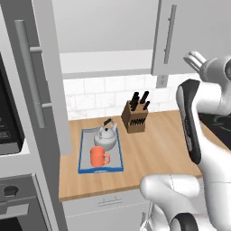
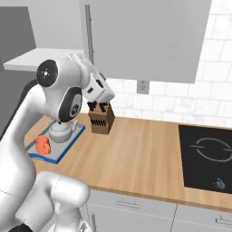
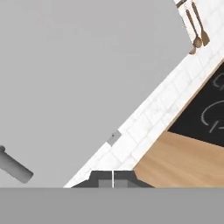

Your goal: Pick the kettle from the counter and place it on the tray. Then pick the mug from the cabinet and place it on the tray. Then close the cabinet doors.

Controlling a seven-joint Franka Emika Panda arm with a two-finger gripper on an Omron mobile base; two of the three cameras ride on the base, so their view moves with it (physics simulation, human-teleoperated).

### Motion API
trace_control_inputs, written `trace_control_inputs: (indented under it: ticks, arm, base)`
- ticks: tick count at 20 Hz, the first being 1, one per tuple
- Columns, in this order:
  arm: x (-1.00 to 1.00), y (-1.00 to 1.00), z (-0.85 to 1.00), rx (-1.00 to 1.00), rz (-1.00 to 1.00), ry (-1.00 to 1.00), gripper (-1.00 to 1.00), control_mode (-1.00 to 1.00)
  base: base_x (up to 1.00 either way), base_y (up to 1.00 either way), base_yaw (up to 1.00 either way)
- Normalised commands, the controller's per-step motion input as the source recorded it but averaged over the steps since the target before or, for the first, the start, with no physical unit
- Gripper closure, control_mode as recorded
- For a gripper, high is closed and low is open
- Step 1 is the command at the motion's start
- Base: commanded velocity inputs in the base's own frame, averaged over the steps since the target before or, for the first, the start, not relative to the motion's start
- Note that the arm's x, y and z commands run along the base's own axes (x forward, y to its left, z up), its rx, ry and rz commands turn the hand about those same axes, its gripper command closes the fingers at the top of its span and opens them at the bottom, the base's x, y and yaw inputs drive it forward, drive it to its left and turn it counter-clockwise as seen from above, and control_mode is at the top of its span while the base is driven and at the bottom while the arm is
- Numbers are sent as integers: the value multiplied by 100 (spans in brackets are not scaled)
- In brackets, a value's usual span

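The silver kettle (image 1: 105,135) (image 2: 61,130) and the orange mug (image 1: 98,157) (image 2: 41,145) both stand on the blue-rimmed tray (image 1: 118,155) (image 2: 68,144) at the left of the wooden counter (image 1: 153,153) (image 2: 136,154). Above, the cabinet (image 1: 103,61) (image 2: 41,58) shows its pale shelf. Its left door (image 1: 31,76) is swung open. The right door (image 1: 194,27) (image 2: 145,36) (image 3: 78,78) lies across the cabinet front. My gripper (image 1: 195,58) (image 2: 108,96) (image 3: 113,180) is shut and empty, raised close before the right door's lower part.
A wooden knife block (image 1: 135,116) (image 2: 100,120) stands against the tiled wall beside the tray. A black stovetop (image 2: 206,156) (image 3: 205,113) lies at the counter's right end. An oven column (image 1: 9,135) rises at far left. A wall socket (image 2: 143,86) sits under the cabinet.
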Motion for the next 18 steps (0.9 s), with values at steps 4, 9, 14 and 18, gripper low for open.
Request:
trace_control_inputs:
  ticks: [4, 9, 14, 18]
  arm:
    - [-100, 100, 13, -2, 5, -10, 100, -100]
    - [-100, 100, 13, 0, 9, -14, 100, -100]
    - [-100, 100, 2, 0, 13, -18, 100, -100]
    - [-100, 100, 0, 0, 8, -12, 100, -100]
  base:
    - [0, 0, 0]
    - [0, 0, 0]
    - [0, 0, 0]
    - [0, 0, 0]
